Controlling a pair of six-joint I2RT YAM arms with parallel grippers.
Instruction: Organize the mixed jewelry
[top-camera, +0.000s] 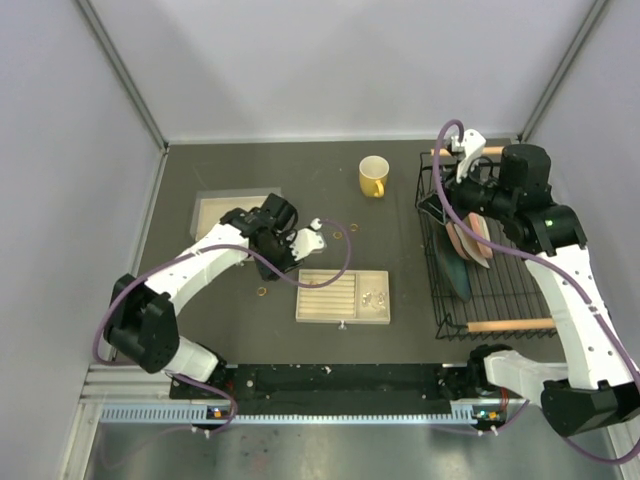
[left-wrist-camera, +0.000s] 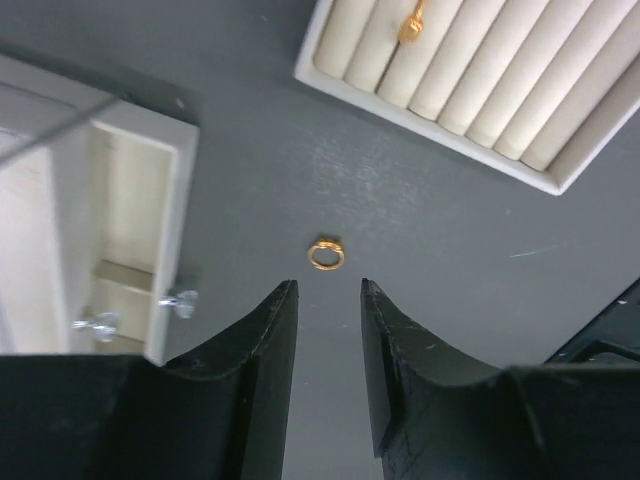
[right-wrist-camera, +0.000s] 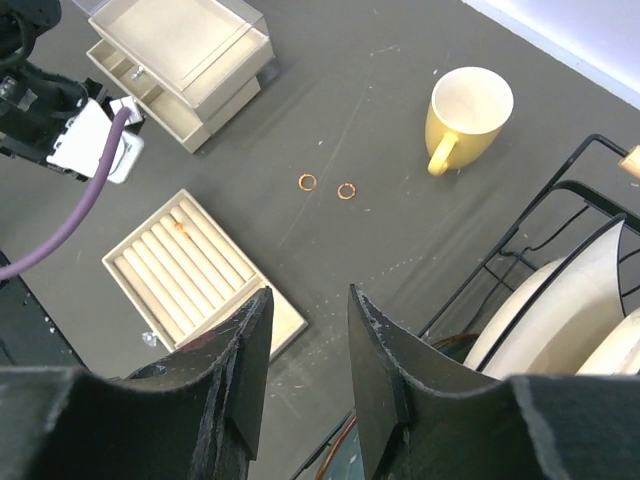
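A small gold ring (left-wrist-camera: 325, 254) lies on the dark table just ahead of my left gripper (left-wrist-camera: 328, 285), which hovers above it open and empty. This ring (top-camera: 262, 292) lies left of the cream slotted tray (top-camera: 343, 295). One gold ring (left-wrist-camera: 411, 25) sits in a tray slot. A silvery cluster (top-camera: 375, 297) rests in the tray's right compartment. Two more rings (right-wrist-camera: 307, 181) (right-wrist-camera: 346, 190) lie loose between tray and mug. My right gripper (right-wrist-camera: 308, 290) hangs high by the dish rack, open, nothing between its fingers.
A cream drawer box (top-camera: 215, 212) stands at the left, partly under the left arm. A yellow mug (top-camera: 373, 176) stands at the back. A black wire dish rack (top-camera: 500, 290) with plates fills the right side.
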